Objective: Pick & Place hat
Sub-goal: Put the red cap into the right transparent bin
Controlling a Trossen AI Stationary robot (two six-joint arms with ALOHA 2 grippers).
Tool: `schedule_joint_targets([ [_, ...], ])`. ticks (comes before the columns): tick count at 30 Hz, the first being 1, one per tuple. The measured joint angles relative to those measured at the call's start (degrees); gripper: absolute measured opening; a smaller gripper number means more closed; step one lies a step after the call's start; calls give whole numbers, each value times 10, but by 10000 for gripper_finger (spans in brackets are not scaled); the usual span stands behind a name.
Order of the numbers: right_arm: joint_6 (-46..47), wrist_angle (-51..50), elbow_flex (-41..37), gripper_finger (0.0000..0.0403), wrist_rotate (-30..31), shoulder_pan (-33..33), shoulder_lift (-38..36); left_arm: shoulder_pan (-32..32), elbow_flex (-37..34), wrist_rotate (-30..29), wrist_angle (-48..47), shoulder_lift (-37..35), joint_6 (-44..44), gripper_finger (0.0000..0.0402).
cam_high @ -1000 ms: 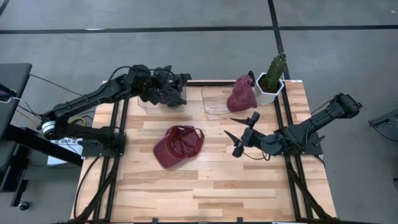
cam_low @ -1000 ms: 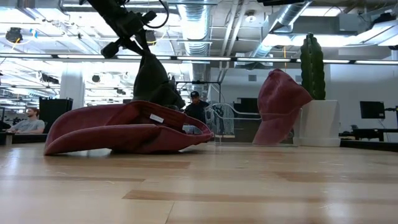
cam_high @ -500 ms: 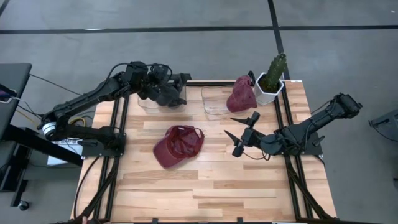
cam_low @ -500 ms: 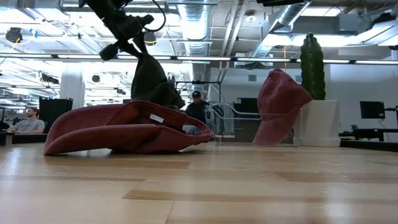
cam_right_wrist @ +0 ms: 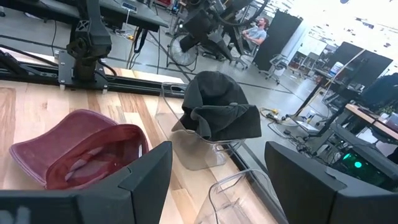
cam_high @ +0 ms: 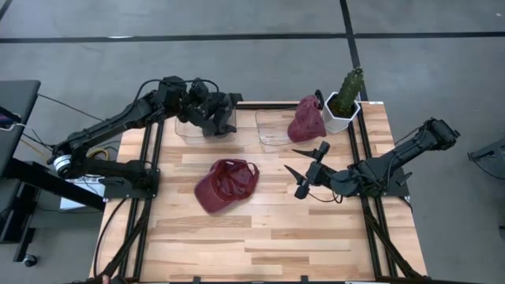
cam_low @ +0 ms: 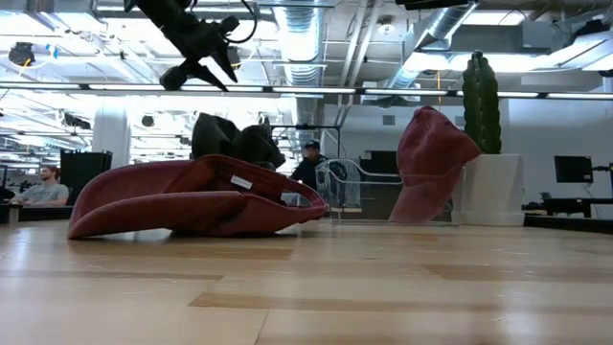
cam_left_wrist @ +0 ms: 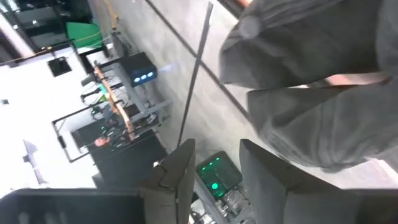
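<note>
A dark grey hat [cam_right_wrist: 217,112] lies crumpled in a clear container [cam_high: 185,130] at the table's far left, its crown sticking up over the rim [cam_low: 230,139]. My left gripper [cam_low: 203,75] hangs open just above it, its fingers [cam_left_wrist: 180,180] with nothing between them. A red hat [cam_high: 227,185] rests upside down on the table's middle. A maroon hat [cam_high: 306,120] leans on a second clear container [cam_high: 272,130]. My right gripper [cam_high: 292,162] waits open, right of the red hat.
A cactus in a white pot [cam_high: 345,102] stands at the far right corner, beside the maroon hat. Black rails [cam_high: 154,158] run along the table's left and right sides. The near half of the wooden table [cam_high: 260,244] is bare. People sit in the room behind.
My left gripper has opened and let go of the dark grey hat. The hat hung tall below the fingers a second ago; it has now dropped and slumped into the far-left clear container. My right arm has kept still.
</note>
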Motion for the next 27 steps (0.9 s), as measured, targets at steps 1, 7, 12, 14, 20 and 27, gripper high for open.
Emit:
schedule_joint_targets([
  [1, 2, 0, 0, 249, 0, 0, 0, 0, 0, -3, 7, 0, 0, 125],
  [7, 2, 0, 0, 249, 0, 0, 0, -4, 0, -79, 82, 0, -12, 134],
  [12, 3, 0, 0, 249, 0, 0, 0, -26, 0, -219, 176, 0, -143, 129],
  [14, 11, 0, 0, 249, 0, 1, 0, -43, 0, -294, 207, 0, -194, 127],
  [20, 57, -20, 0, 249, -11, 1, 0, -104, 0, -486, 246, -2, -342, 126],
  [27, 122, -59, 0, 249, -88, 1, 3, -242, 0, -639, 244, -3, -470, 126],
])
